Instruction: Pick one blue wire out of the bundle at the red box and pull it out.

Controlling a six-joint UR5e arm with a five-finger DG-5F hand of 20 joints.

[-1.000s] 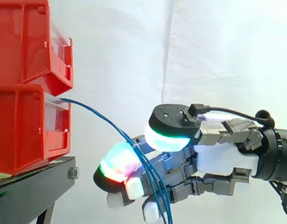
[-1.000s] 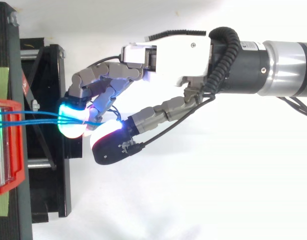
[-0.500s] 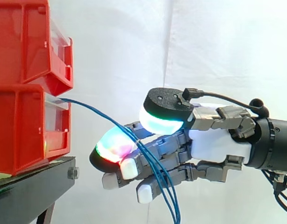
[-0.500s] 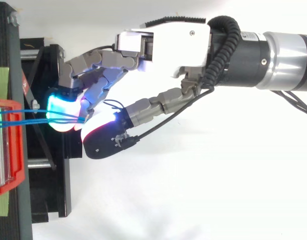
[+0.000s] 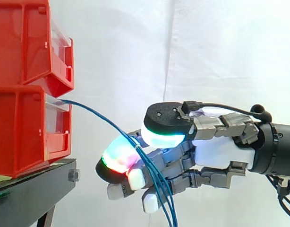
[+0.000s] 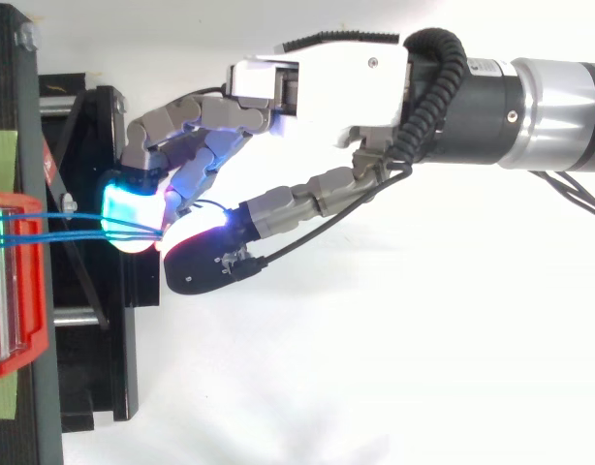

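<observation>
The robot hand [image 5: 220, 153] is coming in from the right with its fingers curled, and it is clamping the blue wires [image 5: 103, 119] between the fingers and the thumb. In the side view one fingertip [image 5: 117, 157] is glowing red and green, and the wires are crossing its right edge. The thumb pad [image 5: 163, 136] is glowing green and white and is sitting just above that fingertip. From the top, the robot hand [image 6: 327, 82] is meeting the wires at a cyan glowing fingertip [image 6: 131, 208], with the thumb close beside it.

From the fingers, the wires are hanging down to the lower edge of the side view. In the other direction they are rising in a curve to the left and are entering the front of the red box [image 5: 22, 127]. I cannot tell exactly how many wires are in the grip. The red box is standing on the black stand [image 5: 36, 189], and an upper red box [image 5: 27, 42] is resting on it. A white curtain [image 5: 206, 56] is hanging behind everything.
</observation>
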